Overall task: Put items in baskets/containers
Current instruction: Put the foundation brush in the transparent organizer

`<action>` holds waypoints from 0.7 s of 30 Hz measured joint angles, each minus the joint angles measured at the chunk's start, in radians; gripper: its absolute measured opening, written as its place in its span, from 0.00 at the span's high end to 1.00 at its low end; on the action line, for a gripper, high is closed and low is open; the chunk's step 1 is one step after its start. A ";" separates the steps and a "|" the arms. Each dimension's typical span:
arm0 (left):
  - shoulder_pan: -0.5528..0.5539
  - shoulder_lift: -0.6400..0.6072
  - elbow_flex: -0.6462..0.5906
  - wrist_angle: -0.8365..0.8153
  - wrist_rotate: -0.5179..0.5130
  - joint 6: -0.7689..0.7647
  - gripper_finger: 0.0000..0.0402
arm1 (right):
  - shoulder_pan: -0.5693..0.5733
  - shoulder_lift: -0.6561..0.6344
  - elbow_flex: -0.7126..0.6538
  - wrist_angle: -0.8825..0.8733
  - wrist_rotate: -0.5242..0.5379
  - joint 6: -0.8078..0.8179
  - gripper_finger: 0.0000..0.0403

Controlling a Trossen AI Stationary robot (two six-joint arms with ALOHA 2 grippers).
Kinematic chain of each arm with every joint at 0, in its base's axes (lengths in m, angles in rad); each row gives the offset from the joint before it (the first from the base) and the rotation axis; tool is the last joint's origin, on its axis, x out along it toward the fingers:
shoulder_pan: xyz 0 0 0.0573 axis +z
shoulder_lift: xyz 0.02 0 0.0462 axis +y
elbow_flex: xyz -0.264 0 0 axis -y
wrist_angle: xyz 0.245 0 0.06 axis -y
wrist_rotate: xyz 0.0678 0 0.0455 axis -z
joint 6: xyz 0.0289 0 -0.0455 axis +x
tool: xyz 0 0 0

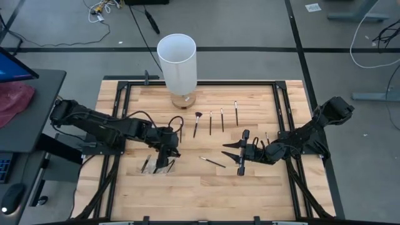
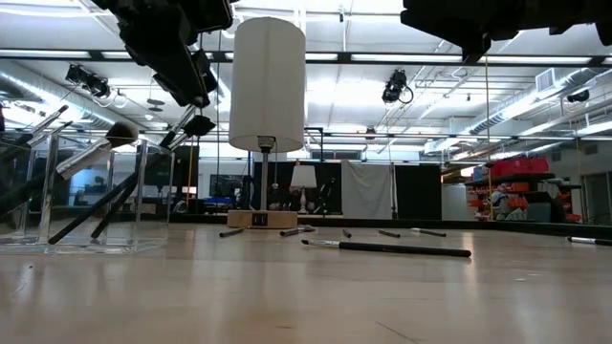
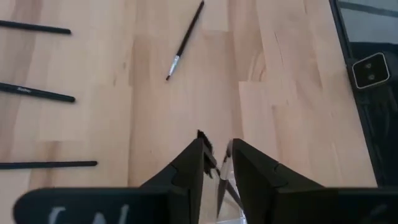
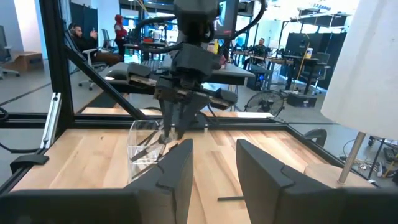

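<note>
Hovering over the small clear rectangular container to drop brushes, the left gripper had fingers slightly apart; the right gripper waited, fingers parted, near loose thin dark brushes on the table.

You're working on a pale wood-plank worktop with a smooth, faintly sheened finish, framed in black metal rails. The container looks like clear, glossy plastic. The brushes have slim, dark matt handles. The white cylinder looks matt. Both hands are matt black.
</note>
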 joint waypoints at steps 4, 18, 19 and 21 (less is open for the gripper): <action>0.014 -0.027 0.035 -0.029 0.005 0.016 0.77 | -0.011 0.000 0.000 -0.019 -0.001 0.062 0.70; 0.061 -0.030 0.039 0.233 -0.303 0.257 0.79 | -0.116 -0.004 -0.001 -0.747 -0.061 0.823 0.69; 0.075 -0.030 0.012 0.263 -0.294 0.253 0.79 | -0.117 -0.005 -0.001 -0.808 -0.082 0.882 0.68; 0.101 -0.018 -0.038 0.378 -0.268 0.246 0.79 | -0.117 -0.025 0.000 -0.966 -0.129 1.016 0.66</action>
